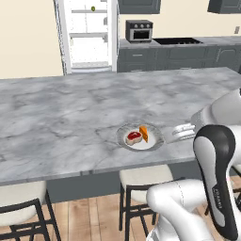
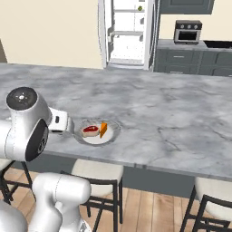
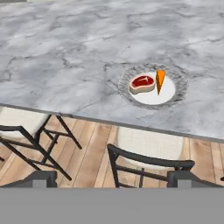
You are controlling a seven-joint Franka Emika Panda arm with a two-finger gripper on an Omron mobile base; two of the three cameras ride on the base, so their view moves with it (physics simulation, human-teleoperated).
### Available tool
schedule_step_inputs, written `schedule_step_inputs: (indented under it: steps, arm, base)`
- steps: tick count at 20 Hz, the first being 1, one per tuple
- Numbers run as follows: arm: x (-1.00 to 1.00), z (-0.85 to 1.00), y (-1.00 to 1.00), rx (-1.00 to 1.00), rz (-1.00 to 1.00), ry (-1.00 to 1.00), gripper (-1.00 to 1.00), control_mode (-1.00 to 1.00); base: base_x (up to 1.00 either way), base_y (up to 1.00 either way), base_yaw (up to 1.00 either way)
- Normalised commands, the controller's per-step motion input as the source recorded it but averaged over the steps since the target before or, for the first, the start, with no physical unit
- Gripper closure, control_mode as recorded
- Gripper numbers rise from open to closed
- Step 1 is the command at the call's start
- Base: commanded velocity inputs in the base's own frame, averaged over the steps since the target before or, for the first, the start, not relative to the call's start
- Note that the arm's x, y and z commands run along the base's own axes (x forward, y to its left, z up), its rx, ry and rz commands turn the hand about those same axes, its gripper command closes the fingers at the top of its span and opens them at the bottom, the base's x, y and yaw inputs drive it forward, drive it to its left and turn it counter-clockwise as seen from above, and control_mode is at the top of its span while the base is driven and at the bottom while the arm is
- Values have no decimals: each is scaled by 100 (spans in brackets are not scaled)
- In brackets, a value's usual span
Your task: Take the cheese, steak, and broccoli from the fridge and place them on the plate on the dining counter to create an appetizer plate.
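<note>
Off the near edge of the counter (image 1: 56, 117), just right of the plate (image 1: 155, 144), the end effector (image 1: 179, 133) hangs with its fingers spread wide and nothing between them. In the hand view its two dark tips sit low over the stools and the wooden floor, pointed back toward the plate from the near side, so I'd say the arm is clear of the counter rather than reaching in.

On the plate the steak (image 1: 133, 137) lies on the left and the cheese (image 1: 144, 133) stands just beside it on the right, the two close together or touching; I can't tell which. That makes two of the three items delivered, by the look of it.

The broccoli (image 1: 93, 8) is the one left. A small yellow-green lump sits on a high shelf of the fridge (image 1: 87, 35), far across the room behind the counter, door open. Fetching it and setting it on the plate's bare part should finish the job.
</note>
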Motion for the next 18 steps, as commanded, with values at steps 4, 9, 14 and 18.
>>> schedule_step_inputs:
  steps: [4, 9, 14, 18]
  arm:
    - [1, 5, -1, 0, -2, 6, -100, 100]
    - [0, 0, 0, 0, 0, 0, -100, 100]
    - [0, 0, 0, 0, 0, 0, -100, 100]
    - [0, 0, 0, 0, 0, 0, -100, 100]
  base:
    - [6, -25, -14]
    - [-64, -83, -26]
    - [-15, -100, -24]
    - [3, -100, -27]
